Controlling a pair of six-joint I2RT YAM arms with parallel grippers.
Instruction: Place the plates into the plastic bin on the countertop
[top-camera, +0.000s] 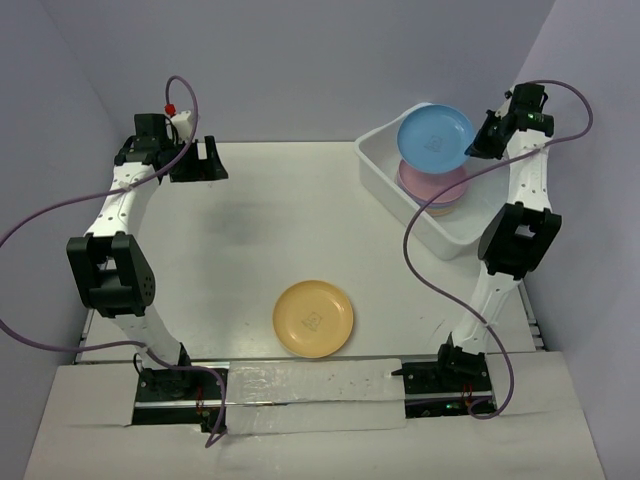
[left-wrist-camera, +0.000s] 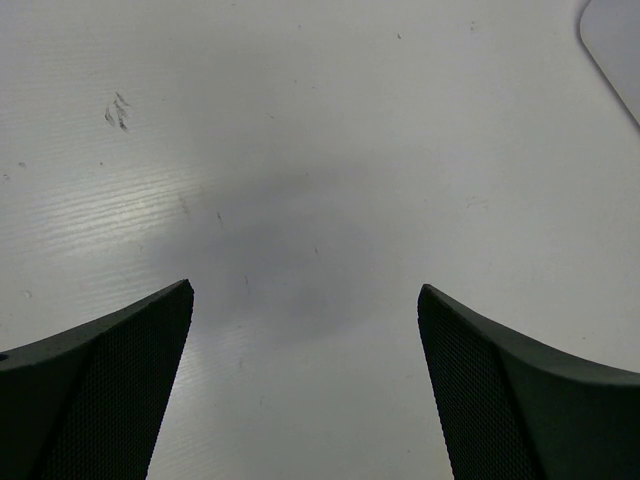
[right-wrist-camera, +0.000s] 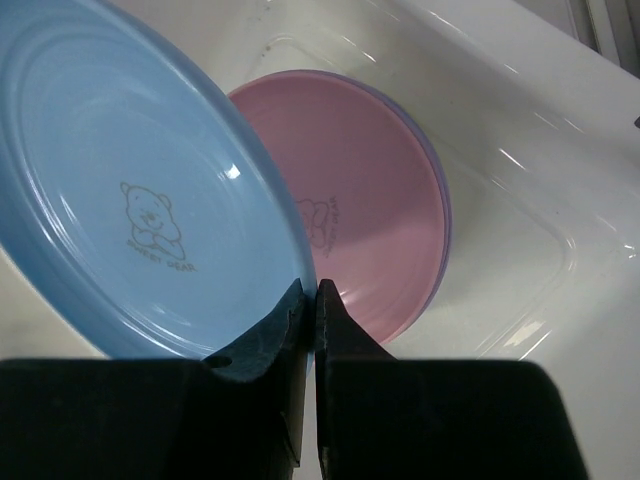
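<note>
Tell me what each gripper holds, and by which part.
The right gripper is shut on the blue plate, pinching it at the rim, above the plastic bin. The left gripper is open and holds nothing.

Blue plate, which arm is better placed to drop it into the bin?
Right. The right gripper holds the blue plate above the bin; the left gripper is open, empty, far away.

A plain, matte, pale lilac-grey back wall meets matching side panels around the flat white countertop, under soft, even light.
</note>
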